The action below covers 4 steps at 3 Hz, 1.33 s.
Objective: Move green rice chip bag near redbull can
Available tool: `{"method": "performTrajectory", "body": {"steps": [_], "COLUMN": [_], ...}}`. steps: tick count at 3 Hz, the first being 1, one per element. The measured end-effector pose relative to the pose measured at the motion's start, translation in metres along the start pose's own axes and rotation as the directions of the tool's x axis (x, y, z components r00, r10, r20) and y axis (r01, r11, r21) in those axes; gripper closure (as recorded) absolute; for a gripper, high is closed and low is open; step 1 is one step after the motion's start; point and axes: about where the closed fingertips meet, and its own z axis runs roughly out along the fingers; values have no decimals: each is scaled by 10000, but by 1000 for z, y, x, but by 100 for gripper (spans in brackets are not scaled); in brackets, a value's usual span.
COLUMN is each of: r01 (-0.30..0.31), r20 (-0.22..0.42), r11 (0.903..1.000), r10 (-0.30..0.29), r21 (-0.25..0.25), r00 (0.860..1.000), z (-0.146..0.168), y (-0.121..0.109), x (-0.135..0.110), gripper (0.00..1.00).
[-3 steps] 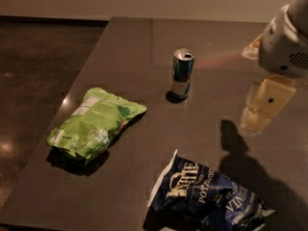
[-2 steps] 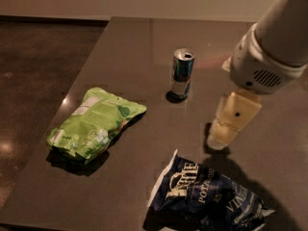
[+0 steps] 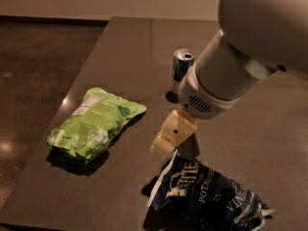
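The green rice chip bag (image 3: pixel 94 123) lies flat on the dark table (image 3: pixel 130 47) at the left, lime green with white patches. The redbull can (image 3: pixel 182 67) stands upright behind the middle of the table, partly hidden by my arm. My gripper (image 3: pixel 168 137) hangs above the table between the navy bag and the can, to the right of the green bag and apart from it. It holds nothing that I can see.
A dark navy-blue chip bag (image 3: pixel 207 196) with white lettering lies at the front right, just below the gripper. My thick white arm (image 3: pixel 250 47) fills the upper right. The table's left edge runs diagonally beside the dark floor (image 3: pixel 33 71).
My arm and gripper have swept leftward and nearer the camera, from the right side of the table to between the can and the navy bag. The bags and can have not moved.
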Motion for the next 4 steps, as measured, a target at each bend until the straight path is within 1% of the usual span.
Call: {"method": "performTrajectory", "body": {"steps": [1,2,3,4], "r01": [-916,-1422,-1624,-1563], "r20": [399,634,567,654], "r11": [9953,9886,9862,9877], "r10": [903,1390,1604,1560], "r21": [306,499,328,-11], "r00": [9951,9883,9854,9856], "z": [26,48,72,88], "y": [9,19,38,59], "x": [-24,-41,-47,-60], "gripper": [0,0,0,0]}}
